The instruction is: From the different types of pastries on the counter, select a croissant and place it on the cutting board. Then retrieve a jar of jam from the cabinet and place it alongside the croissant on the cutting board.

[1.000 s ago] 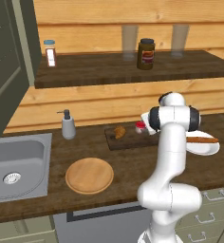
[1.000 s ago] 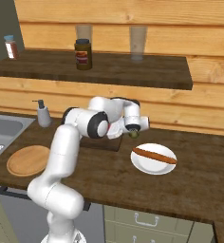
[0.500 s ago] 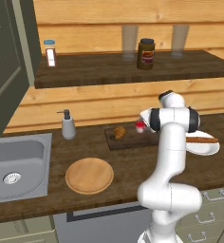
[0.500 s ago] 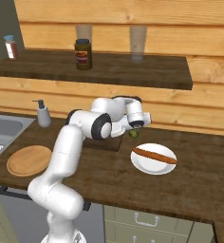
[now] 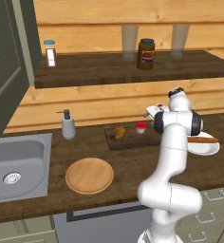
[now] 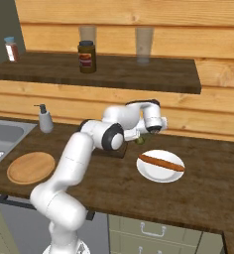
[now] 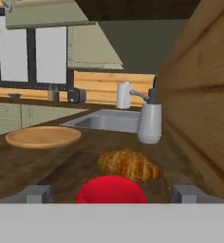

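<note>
Dark worktop (image 5: pixel 85 147) carrying cutting board (image 5: pixel 133 138): croissant (image 7: pixel 129 164) lying lengthwise, jar of jam (image 7: pixel 112 190) between spread tool (image 7: pixel 112 193) tips, soap dispenser (image 7: pixel 149 122) beyond.

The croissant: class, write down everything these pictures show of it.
The croissant is a small golden-brown pastry, curved and ridged, with a glossy baked look. It lies flat on the dark wooden cutting board, toward the board's sink-side end. The red-topped jar of jam stands close beside it on the same board, apparently not touching. Nothing grips it; only the board touches it.
</note>
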